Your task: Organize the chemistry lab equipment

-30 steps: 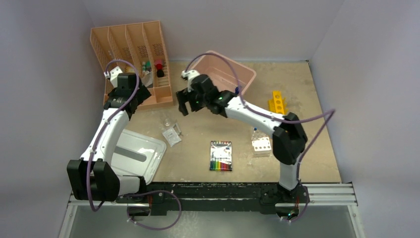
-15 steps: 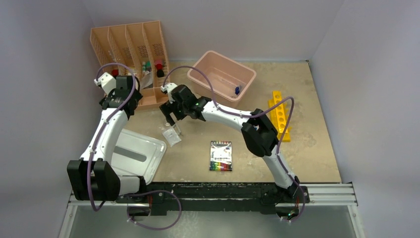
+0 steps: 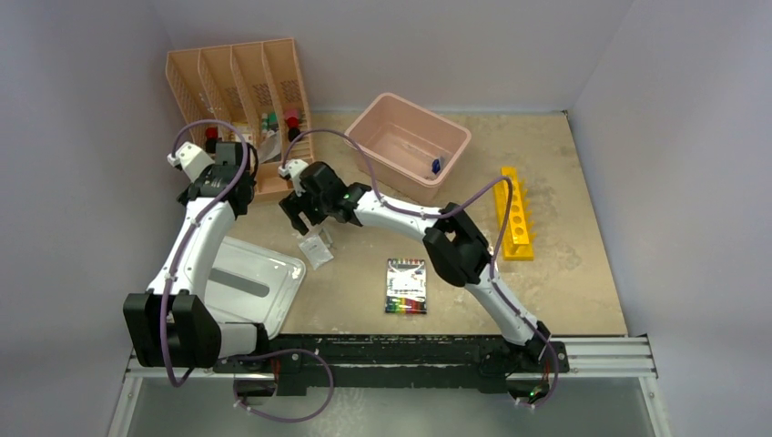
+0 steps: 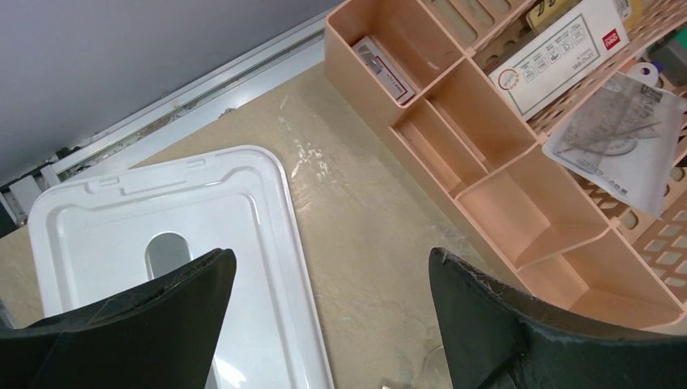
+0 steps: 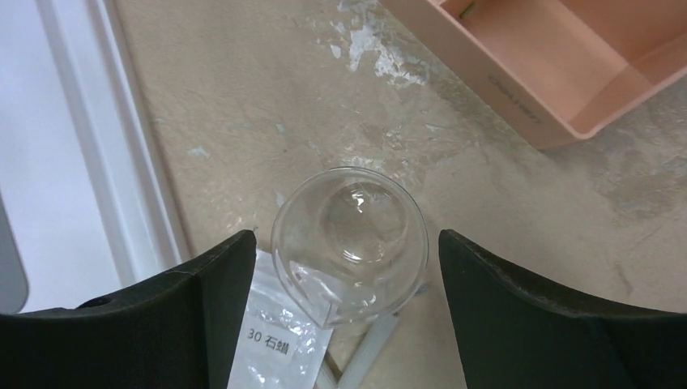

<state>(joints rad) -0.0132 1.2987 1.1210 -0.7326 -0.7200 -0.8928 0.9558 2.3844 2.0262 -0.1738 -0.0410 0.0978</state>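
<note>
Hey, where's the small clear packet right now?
In the top view the packet lies left of centre, just right of the white lid, by the right gripper; a small glass cup stands at its far corner.

Organizer (image 3: 228, 82) recorded as peach with lattice walls. Bin (image 3: 401, 137) pink, with a blue item (image 3: 436, 166) inside. Rack (image 3: 515, 214) yellow. Lid (image 3: 273, 269) white. Box (image 3: 407, 287) rainbow-striped. Beaker (image 5: 350, 243) clear. Packet (image 5: 279, 348) clear with black print. Table (image 3: 564, 273) noted as mottled beige.
</note>
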